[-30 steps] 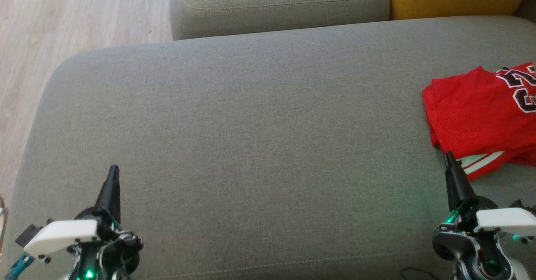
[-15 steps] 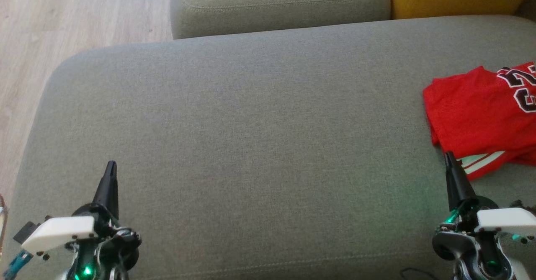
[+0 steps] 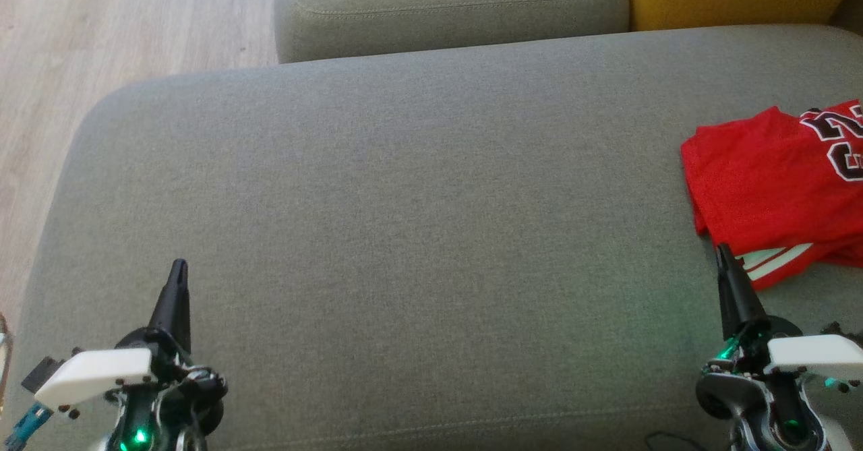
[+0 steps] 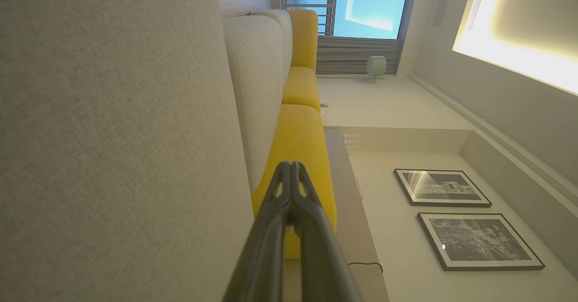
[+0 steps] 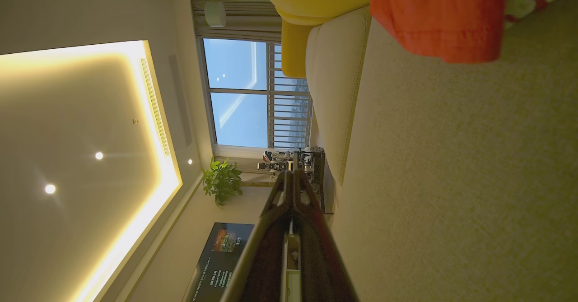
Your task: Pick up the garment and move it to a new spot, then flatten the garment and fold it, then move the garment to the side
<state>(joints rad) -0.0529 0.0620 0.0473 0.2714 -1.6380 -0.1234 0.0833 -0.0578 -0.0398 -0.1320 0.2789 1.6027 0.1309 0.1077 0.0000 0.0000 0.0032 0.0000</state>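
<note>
Garment (image 3: 762, 181), red mesh jersey with dark-and-white lettering, seen folded at far right of grey fabric sofa cushion (image 3: 404, 201); cut off by frame edge, so long axis not judged. Right hand (image 3: 723, 249) clenched, nothing gripped, tip set at jersey's near striped hem; contact not told. Jersey lies ahead and slightly right of it. Left hand (image 3: 179, 263) clenched, empty, well apart across cushion. Right arm judged nearer for any sideways push.
</note>
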